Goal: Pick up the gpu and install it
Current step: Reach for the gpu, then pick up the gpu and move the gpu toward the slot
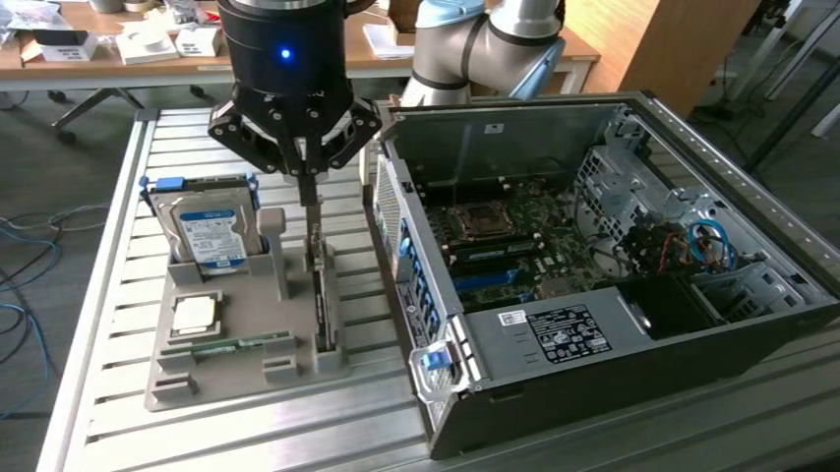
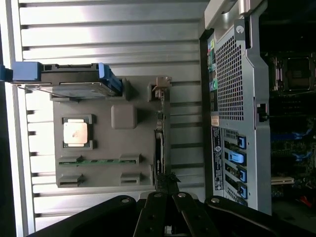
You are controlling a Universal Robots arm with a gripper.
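The gpu (image 1: 321,295) is a thin dark card standing on edge in a slot of the grey holder (image 1: 223,379), beside the open computer case (image 1: 630,324). My gripper (image 1: 310,200) hangs straight above the card. Its slim fingers (image 1: 306,177) are drawn together above the card's top edge. In the wrist view the gpu (image 2: 159,148) runs as a dark strip along the grey holder (image 2: 106,150), and the gripper (image 2: 167,181) hangs above it. The card still sits in its slot.
On the same holder stand a hard drive with a blue-white label (image 1: 208,231), a square silver processor (image 1: 195,315) and a green memory stick (image 1: 243,344). The case's motherboard (image 1: 525,241) lies exposed. A slatted metal table (image 1: 118,197) carries everything.
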